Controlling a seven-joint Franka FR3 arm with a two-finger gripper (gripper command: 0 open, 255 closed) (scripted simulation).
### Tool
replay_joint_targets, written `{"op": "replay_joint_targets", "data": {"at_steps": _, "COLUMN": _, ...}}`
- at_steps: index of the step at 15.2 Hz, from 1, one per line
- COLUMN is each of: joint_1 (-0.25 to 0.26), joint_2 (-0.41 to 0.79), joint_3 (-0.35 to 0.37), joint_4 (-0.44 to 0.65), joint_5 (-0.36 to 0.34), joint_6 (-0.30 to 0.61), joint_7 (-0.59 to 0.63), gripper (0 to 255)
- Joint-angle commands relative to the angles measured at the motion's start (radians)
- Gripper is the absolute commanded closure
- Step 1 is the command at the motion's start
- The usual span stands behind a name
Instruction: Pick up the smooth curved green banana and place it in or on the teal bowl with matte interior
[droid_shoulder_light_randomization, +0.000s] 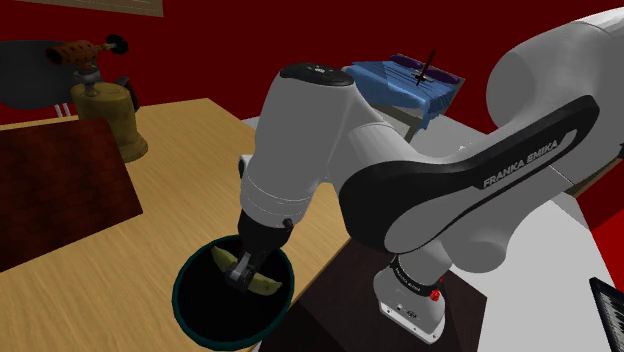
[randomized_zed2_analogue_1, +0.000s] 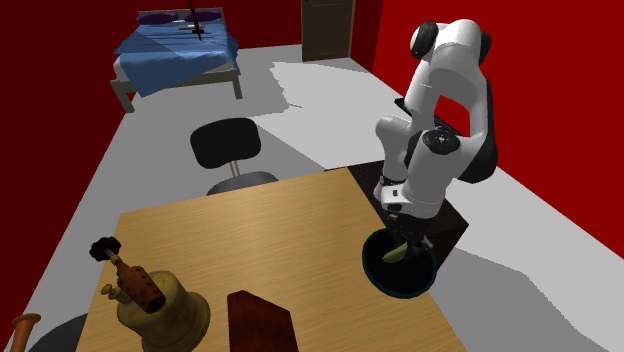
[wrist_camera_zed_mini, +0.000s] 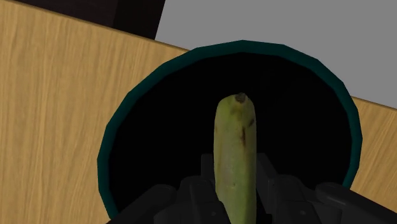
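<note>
A: Where's the banana (wrist_camera_zed_mini: 235, 137)?
B: Inside the bowl's (wrist_camera_zed_mini: 113, 130) rim, over its dark hollow, near the table (wrist_camera_zed_mini: 57, 95) edge.
A: And the gripper (droid_shoulder_light_randomization: 243, 272)?
B: Its fingers (wrist_camera_zed_mini: 270, 181) pinch the banana's sides; the tip juts past them.

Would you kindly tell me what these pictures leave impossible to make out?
- The banana, rear end: wrist view, hidden by the gripper and cut off by the edge.
- Whether the banana touches the floor of the bowl: its interior shows plain black.
- The banana's middle: shoulder view, covered by the gripper.
</note>
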Motion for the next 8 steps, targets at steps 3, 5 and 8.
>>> {"op": "replay_joint_targets", "data": {"at_steps": 3, "joint_1": 0.0, "joint_2": 0.0, "joint_3": 0.0, "joint_4": 0.0, "joint_5": 0.0, "joint_6": 0.0, "joint_7": 0.0, "gripper": 0}}
{"op": "replay_joint_targets", "data": {"at_steps": 5, "joint_1": 0.0, "joint_2": 0.0, "joint_3": 0.0, "joint_4": 0.0, "joint_5": 0.0, "joint_6": 0.0, "joint_7": 0.0, "gripper": 0}}
{"op": "replay_joint_targets", "data": {"at_steps": 8, "joint_1": 0.002, "joint_2": -0.04, "joint_3": -0.015, "joint_4": 0.035, "joint_5": 0.008, "joint_6": -0.074, "joint_7": -0.009, "gripper": 0}}
